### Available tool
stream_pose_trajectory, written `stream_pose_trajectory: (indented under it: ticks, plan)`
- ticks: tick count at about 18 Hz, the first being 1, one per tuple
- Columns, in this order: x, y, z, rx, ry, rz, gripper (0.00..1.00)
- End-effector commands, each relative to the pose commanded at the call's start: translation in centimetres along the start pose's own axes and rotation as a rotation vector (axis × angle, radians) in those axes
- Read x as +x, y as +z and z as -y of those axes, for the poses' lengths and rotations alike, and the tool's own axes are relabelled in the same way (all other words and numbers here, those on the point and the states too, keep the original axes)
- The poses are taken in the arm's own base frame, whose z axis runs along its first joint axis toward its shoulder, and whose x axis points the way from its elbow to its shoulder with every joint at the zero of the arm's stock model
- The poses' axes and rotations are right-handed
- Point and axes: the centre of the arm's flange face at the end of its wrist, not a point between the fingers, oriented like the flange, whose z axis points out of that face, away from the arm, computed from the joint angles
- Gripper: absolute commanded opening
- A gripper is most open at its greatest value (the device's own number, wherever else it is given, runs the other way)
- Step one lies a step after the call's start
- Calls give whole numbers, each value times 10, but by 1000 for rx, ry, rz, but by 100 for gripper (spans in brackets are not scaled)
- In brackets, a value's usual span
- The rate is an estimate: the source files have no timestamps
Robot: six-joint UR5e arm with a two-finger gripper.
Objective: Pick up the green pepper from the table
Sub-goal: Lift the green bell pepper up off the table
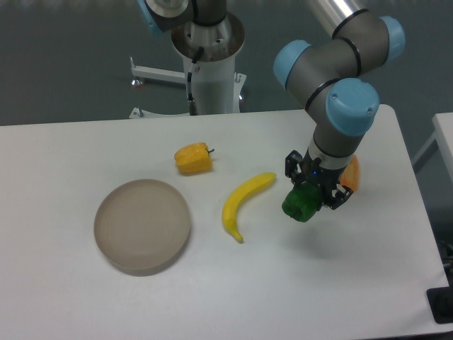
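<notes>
The green pepper (301, 204), small, dark green and glossy, hangs above the white table (212, 290), to the right of the banana. My gripper (312, 198) is shut on it from above, black fingers on both sides. A soft shadow lies on the tabletop below and to the right of it. The arm's grey links and blue joint caps rise above the gripper toward the top right.
A yellow banana (243, 204) lies just left of the held pepper. The yellow pepper (193, 159) rests further back left. A round beige plate (142, 224) sits at left. An orange pepper (352, 173) peeks out behind the wrist. The robot's base column (209, 64) stands at the back.
</notes>
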Motion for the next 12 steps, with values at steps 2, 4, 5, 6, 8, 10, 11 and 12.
stream_pose_trajectory:
  ticks: [2, 4, 5, 6, 8, 10, 11, 12]
  plan:
    - [-1, 5, 0, -13, 6, -3, 22]
    - [0, 7, 1, -41, 68, -2, 22]
    - [-1, 7, -2, -58, 92, 1, 22]
    - [0, 5, -2, -59, 99, 4, 21]
    - [-1, 6, -3, -59, 109, 4, 21]
    - [-1, 6, -3, -57, 123, 3, 22]
    - [0, 7, -4, -58, 123, 0, 21]
    - [-1, 7, -5, -58, 123, 2, 21]
